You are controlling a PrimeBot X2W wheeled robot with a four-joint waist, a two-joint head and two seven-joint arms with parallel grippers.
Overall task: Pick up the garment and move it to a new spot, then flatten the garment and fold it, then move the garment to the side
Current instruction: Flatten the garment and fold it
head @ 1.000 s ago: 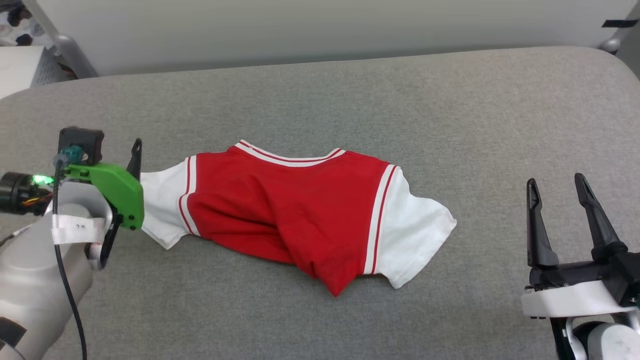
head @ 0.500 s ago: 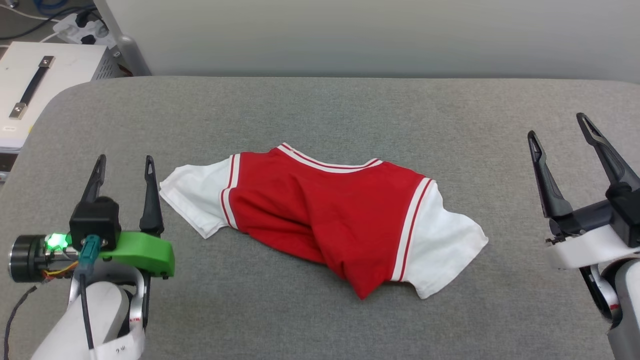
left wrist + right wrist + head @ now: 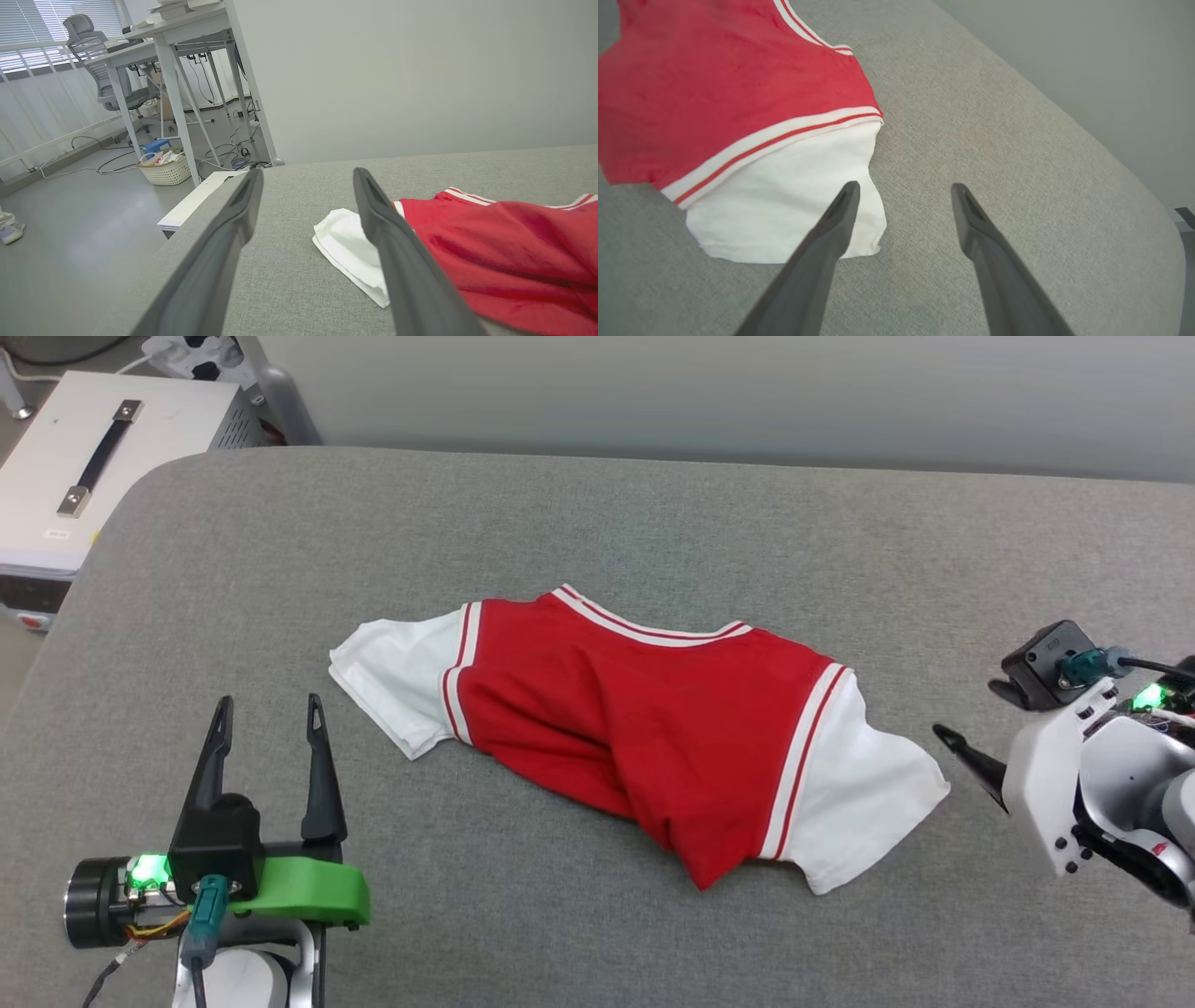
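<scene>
Across the grey desk (image 3: 597, 523): garment (image 3: 644, 747) crumpled, unheld. Left end effector (image 3: 269, 702) and right end effector (image 3: 904, 185) both spread apart, empty, flanking its white sleeves. Needs flattening, folding, moving aside; pickup step impossible to judge.

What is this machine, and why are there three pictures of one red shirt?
It is a two-armed robot. The wide picture comes from a camera on its head, looking down at a grey table. The other two come from cameras on its wrists, each looking along that arm's two dark fingers. A red shirt with white sleeves lies rumpled on the table. The left fingers and right fingers stand open and hold nothing; the right ones point toward a sleeve.
</scene>
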